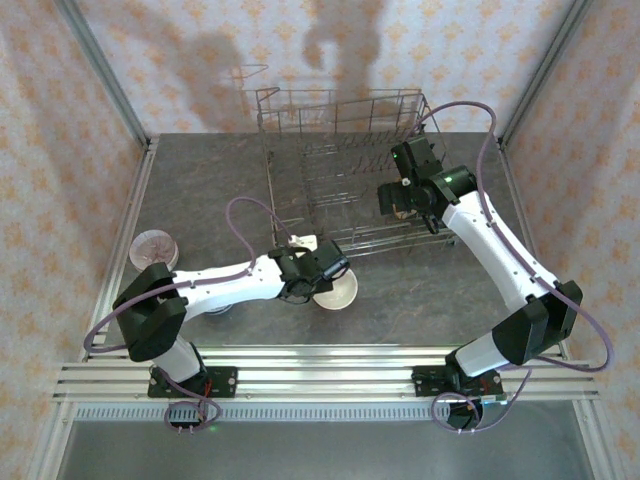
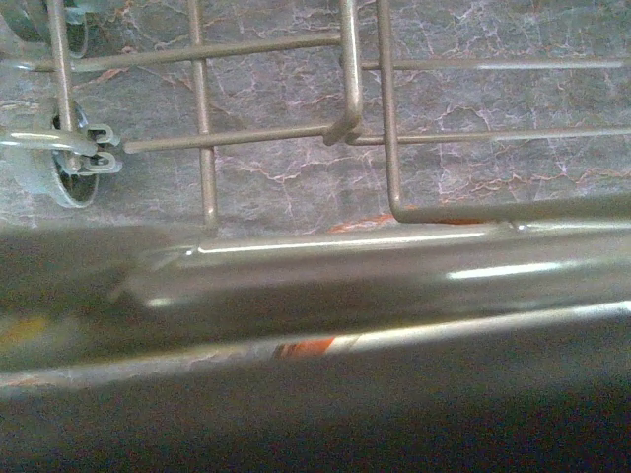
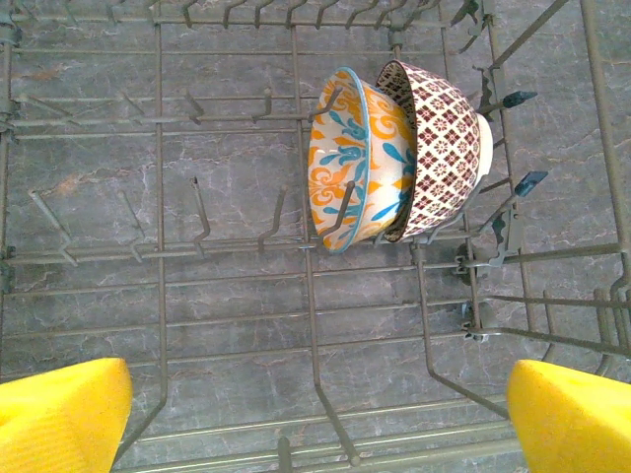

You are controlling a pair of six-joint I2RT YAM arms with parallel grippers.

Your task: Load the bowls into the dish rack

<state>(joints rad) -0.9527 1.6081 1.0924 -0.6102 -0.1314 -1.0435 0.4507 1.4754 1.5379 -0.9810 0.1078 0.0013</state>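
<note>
The grey wire dish rack stands at the back middle of the table. Two bowls stand on edge among its tines, an orange-and-blue bowl and a brown-patterned bowl leaning against it. My right gripper hovers open above the rack floor, nothing between its yellow fingertips. My left gripper sits at the rack's near left corner, closed on a pale bowl. That bowl's blurred rim crosses the left wrist view and hides the fingers. A pinkish bowl sits far left.
The rack's base wires and a small wheel lie just ahead of the left wrist. Something round and grey shows partly under the left arm. Metal frame posts and patterned walls close in the table on three sides.
</note>
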